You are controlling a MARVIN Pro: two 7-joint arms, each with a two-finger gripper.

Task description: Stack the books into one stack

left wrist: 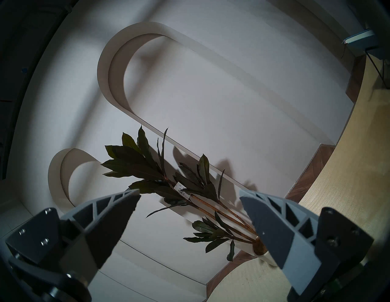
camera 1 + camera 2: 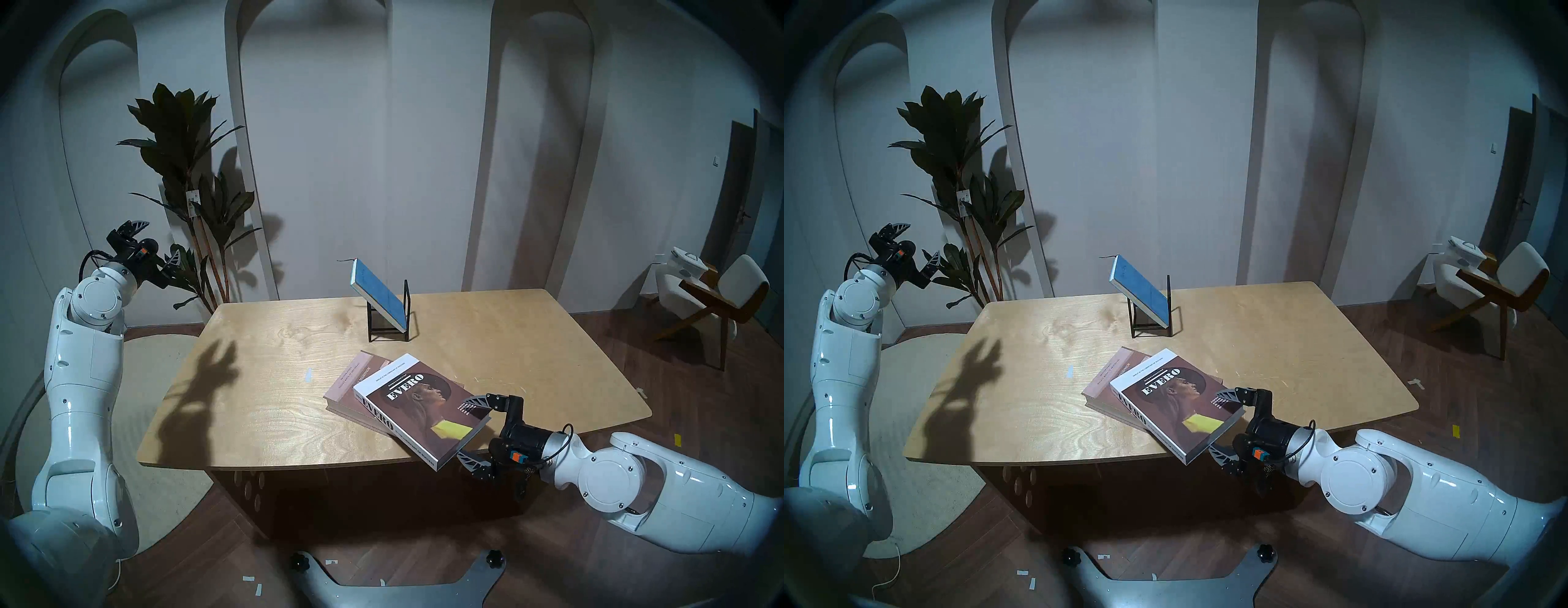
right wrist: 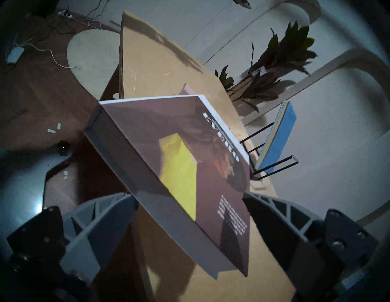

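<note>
Three books share my pale plywood worktop [image 2: 263, 373]. My right gripper [image 2: 474, 429] straddles the thick brown "EVERO" book [image 2: 420, 403] at its near right corner, ribbed grey fingers [image 3: 101, 223] set on either side of the block; they are wide open and do not grip it. This glossy book with its white spine lies tilted across the mauve-brown book [image 2: 360, 378], its near corner jutting past the worktop's near edge. That mauve-brown volume lies flat near the middle of the near half. At the far edge, the thin blue book [image 2: 377, 295] leans tilted in the black wire rack [image 2: 390, 322]. My left gripper [image 2: 155, 242] hangs spread wide and empty beyond the far left corner, beside the leafy plant [image 2: 186, 170].
</note>
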